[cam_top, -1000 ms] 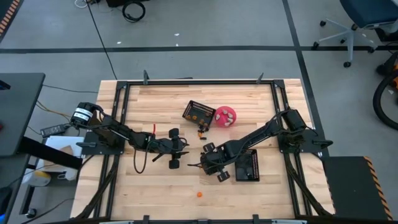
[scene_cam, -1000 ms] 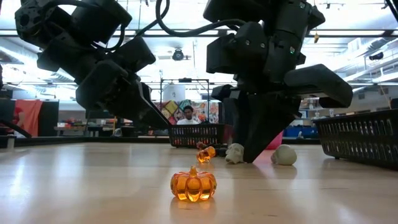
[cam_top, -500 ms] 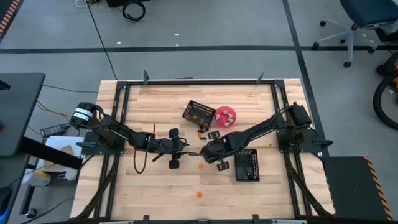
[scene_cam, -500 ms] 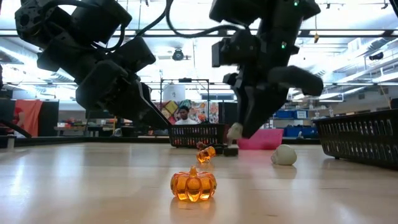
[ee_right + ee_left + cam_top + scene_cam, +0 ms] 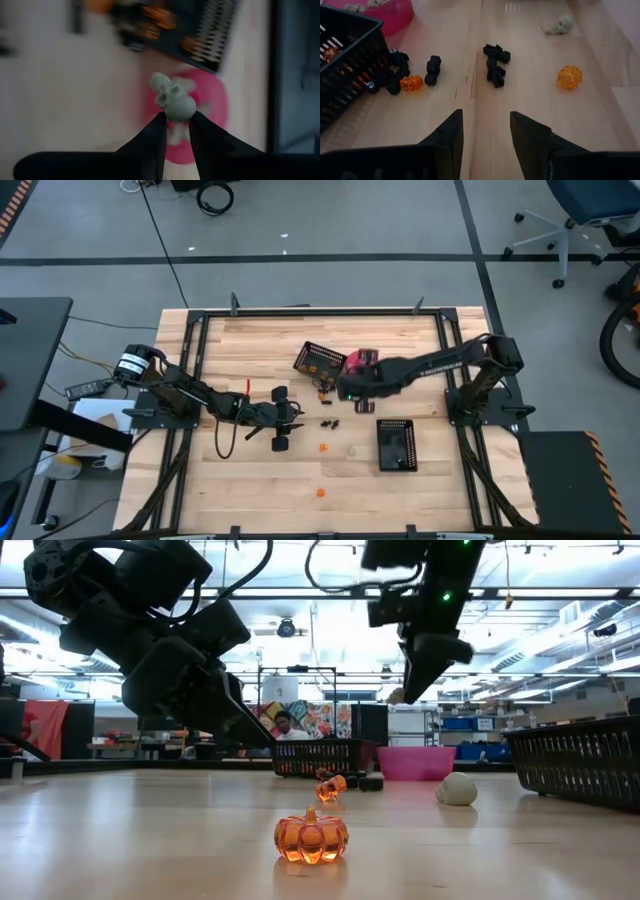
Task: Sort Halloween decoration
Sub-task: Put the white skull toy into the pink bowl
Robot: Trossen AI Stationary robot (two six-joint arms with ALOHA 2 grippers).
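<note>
My right gripper (image 5: 176, 116) is shut on a pale skull trinket (image 5: 172, 100) and hangs high over the near side of the pink bowl (image 5: 362, 359); in the low view it shows up high (image 5: 412, 690). My left gripper (image 5: 485, 131) stands open and low at the table's left-middle (image 5: 288, 420), with nothing between its fingers. In front of it lie black trinkets (image 5: 495, 70), an orange pumpkin (image 5: 569, 77) and another pale skull (image 5: 560, 24). One more orange pumpkin (image 5: 320, 492) lies near the front edge. My right gripper pinches the pale skull between its two fingertips, on the skull's lower end (image 5: 176, 112). Most of the skull stands out beyond the tips. The fingers slant down from above, and the skull is lifted clear, in the air above the pink bowl (image 5: 212, 115).
A black mesh basket (image 5: 320, 360) with orange pieces stands left of the pink bowl, with black trinkets and a small orange one (image 5: 411, 82) beside it. A second black basket (image 5: 397, 445) sits at the near right. Bare wood lies along the front and left.
My right gripper has lifted the pale skull off the table, risen, and gone toward the far edge until it is over the pink bowl, rolling its wrist on the way. It has stayed shut on the skull.
</note>
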